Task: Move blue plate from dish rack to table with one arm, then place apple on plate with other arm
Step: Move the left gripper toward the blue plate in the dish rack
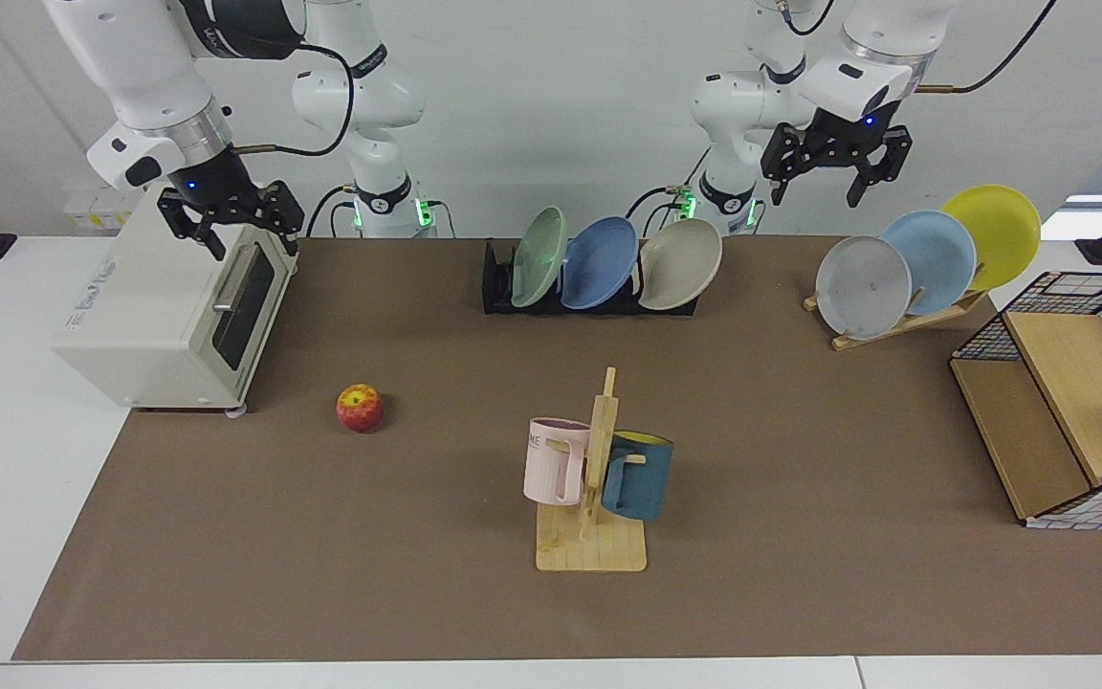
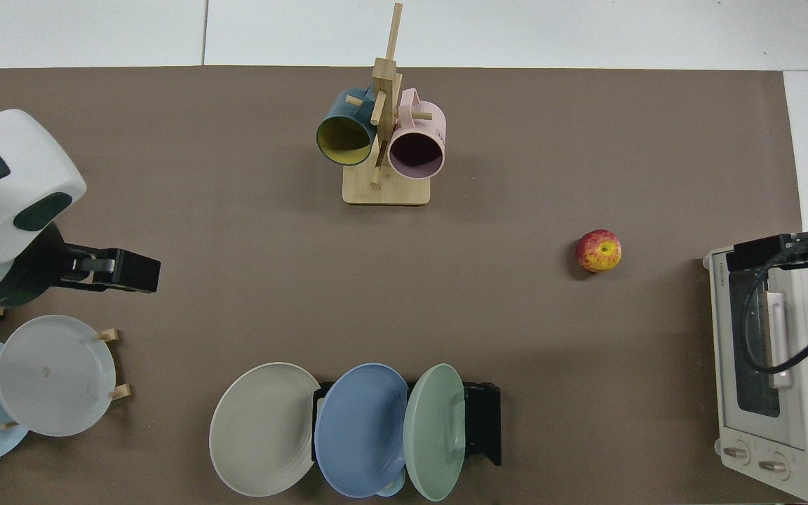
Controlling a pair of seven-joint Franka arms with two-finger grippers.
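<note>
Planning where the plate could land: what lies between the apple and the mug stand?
Nothing: in the top view only bare table runs between the apple and the mug stand.

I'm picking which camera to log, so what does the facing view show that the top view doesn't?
Only the facing view shows the yellow plate, the wire-sided shelf, both arm bases, and both grippers open: the left gripper above the wooden stand, the right gripper over the oven. Only the top view shows into the mugs and the oven's knobs. Both show the apple and the blue plate in the dish rack.
</note>
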